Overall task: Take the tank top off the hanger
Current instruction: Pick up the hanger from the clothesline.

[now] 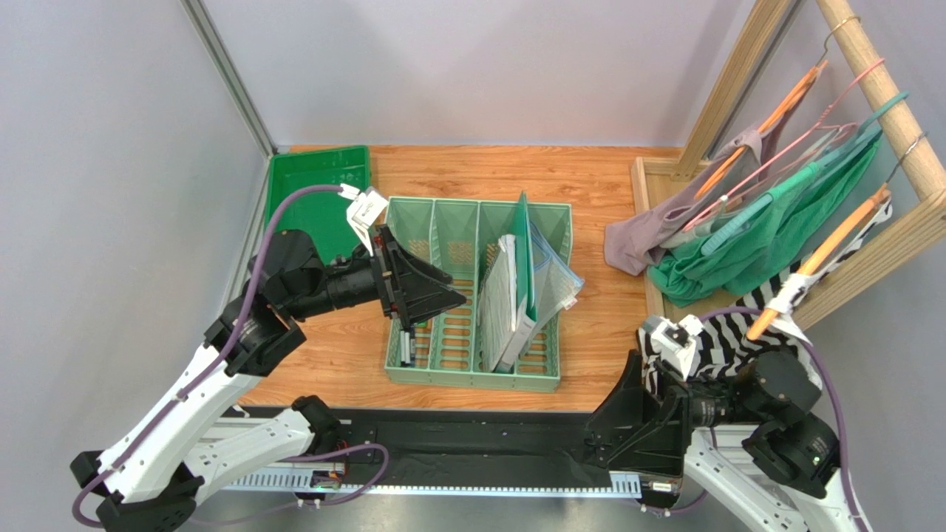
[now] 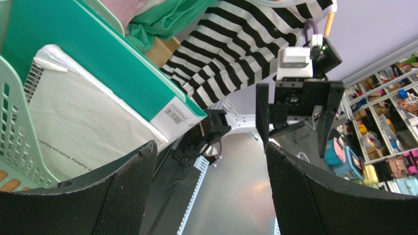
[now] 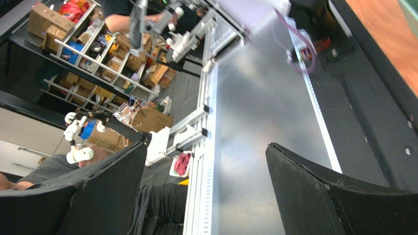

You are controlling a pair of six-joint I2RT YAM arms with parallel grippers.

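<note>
Top: L gripper point(image 1: 428, 294) wide open, empty, over green sorter point(image 1: 472, 380), centre. R gripper point(image 1: 620, 435) wide open, empty, lower right, just below striped tank top point(image 1: 722, 338) on orange hanger point(image 1: 827, 249), right edge.
L wrist: sheet point(image 2: 83, 122) reads "Safety Instruc…", rest cut off; barcode label point(image 2: 172, 115), digits too small to read.
R wrist: jaws apart, nothing between.

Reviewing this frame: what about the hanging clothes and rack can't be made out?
- Top view: striped garment, lower part hidden behind the right arm.
- Top view: wooden rack cut off by the right edge.
- Left wrist view: striped garment's top cut off by the upper edge.
- Right wrist view: no clothing visible; it faces away.
</note>
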